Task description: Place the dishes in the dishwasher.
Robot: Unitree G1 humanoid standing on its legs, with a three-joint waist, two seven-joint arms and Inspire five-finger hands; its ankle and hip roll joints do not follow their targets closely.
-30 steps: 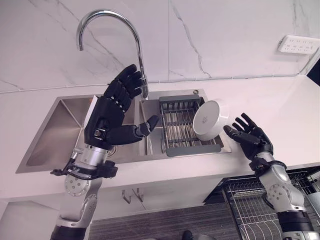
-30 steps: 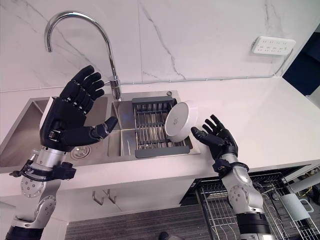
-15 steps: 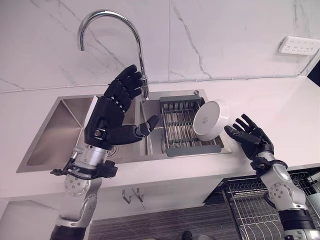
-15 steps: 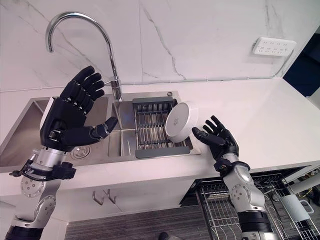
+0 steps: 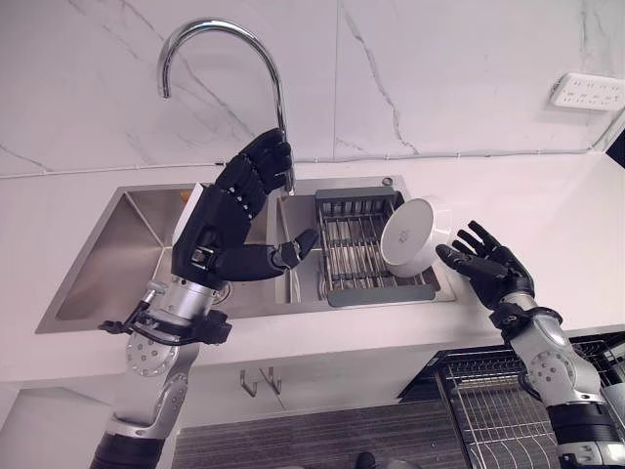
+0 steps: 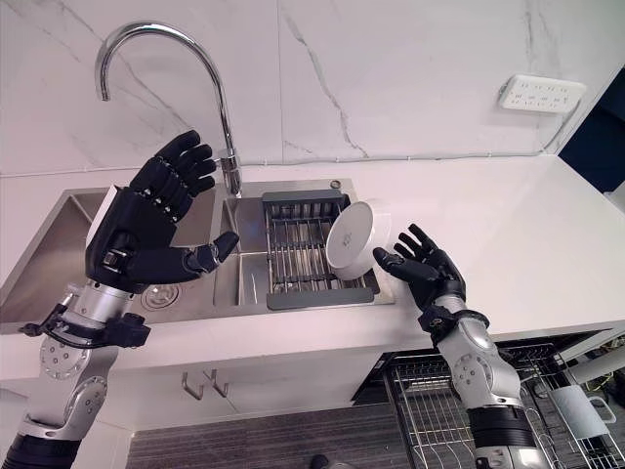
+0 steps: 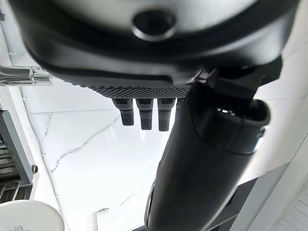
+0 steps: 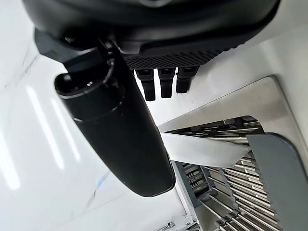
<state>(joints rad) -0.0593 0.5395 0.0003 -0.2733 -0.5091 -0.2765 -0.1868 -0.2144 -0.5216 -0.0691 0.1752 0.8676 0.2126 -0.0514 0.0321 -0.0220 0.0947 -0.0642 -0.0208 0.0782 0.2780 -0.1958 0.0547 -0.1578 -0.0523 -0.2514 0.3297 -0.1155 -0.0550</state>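
Note:
A white bowl point(image 5: 415, 234) stands tilted on its rim at the right end of the dark drying rack point(image 5: 357, 246), which sits in the sink's right basin. My right hand point(image 5: 485, 273) is open, fingers spread, palm turned to the bowl just to its left. I cannot tell whether it touches the bowl. Its wrist view shows the bowl's rim point(image 8: 204, 150) past the straight fingers point(image 8: 165, 82). My left hand point(image 5: 227, 231) is open and raised over the sink divider, fingertips near the faucet's base.
A tall chrome faucet point(image 5: 276, 98) rises behind the steel double sink point(image 5: 107, 264). The dishwasher's wire rack point(image 5: 485, 405) is pulled out below the counter at the lower right. A wall socket point(image 5: 590, 91) sits at the far right.
The whole view has shifted slightly. My left hand has edged toward the faucet's base. The right hand and the bowl stand as before.

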